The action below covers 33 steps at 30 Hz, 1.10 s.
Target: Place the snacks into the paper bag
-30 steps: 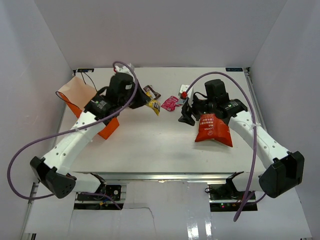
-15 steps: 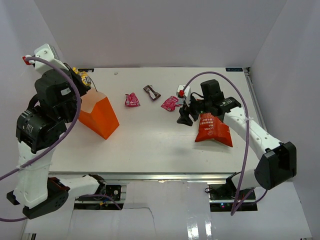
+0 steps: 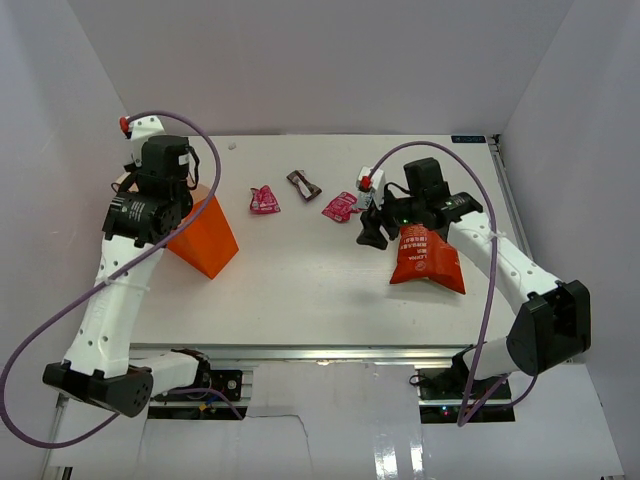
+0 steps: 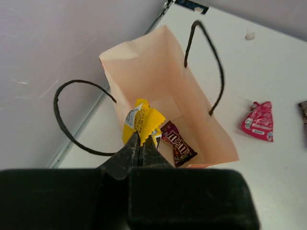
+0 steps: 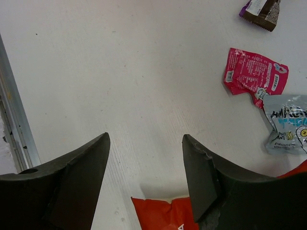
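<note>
White table (image 3: 300, 290) boxed in by pale walls (image 3: 320, 60).
Left gripper (image 4: 140, 143), clamped on the yellow candy pack (image 4: 141, 119), hangs over the open paper bag (image 4: 153, 67); right gripper (image 5: 145, 143), jaws spread, has the red-orange crisp bag (image 5: 168, 213) just beneath it.

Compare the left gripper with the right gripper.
The left gripper is shut on the yellow candy pack; the right gripper is open and empty. The left one hangs over the mouth of the paper bag, the right one over the table beside the crisp bag. Both are black.
</note>
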Tool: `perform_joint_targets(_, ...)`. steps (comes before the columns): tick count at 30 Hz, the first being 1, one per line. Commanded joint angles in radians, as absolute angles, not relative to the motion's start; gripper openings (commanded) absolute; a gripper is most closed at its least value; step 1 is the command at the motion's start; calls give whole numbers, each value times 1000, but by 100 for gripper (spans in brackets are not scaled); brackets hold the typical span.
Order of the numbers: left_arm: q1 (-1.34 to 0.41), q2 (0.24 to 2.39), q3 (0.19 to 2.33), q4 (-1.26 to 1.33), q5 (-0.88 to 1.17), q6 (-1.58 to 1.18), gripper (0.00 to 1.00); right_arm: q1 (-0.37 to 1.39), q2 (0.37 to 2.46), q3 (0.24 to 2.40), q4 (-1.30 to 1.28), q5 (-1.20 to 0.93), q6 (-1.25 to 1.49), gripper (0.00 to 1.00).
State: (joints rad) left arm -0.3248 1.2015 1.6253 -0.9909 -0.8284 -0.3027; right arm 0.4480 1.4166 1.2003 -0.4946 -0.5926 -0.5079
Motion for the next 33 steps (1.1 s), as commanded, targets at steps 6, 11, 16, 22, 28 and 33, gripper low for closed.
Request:
perform_joint_targets(6,-198,1189,1509,-838,-617,-279,29,414,1477,1224,-439,-548,-460,68)
perform_joint_targets(11,-196,1183,1529,-853,-548,-320,66,408,1594,1319,-420,-432,-355,67)
perform_joint_targets(16,-196,1141,1568,-874,-418,-356,86,384,1819,1517,-465,-218,-241,66)
perform_joint_targets(22,-196,1031,1548,-804,-135,-354,95,377,2045,1764,-523,-134,-530,67)
perform_joint_targets(28,-195,940,1424,-677,145,-466,96,371,2187,1873,-634,-126,-796,64)
perform_joint_targets(33,-196,894,1251,-556,262,-587,96,365,2255,1908,-646,-95,-851,59)
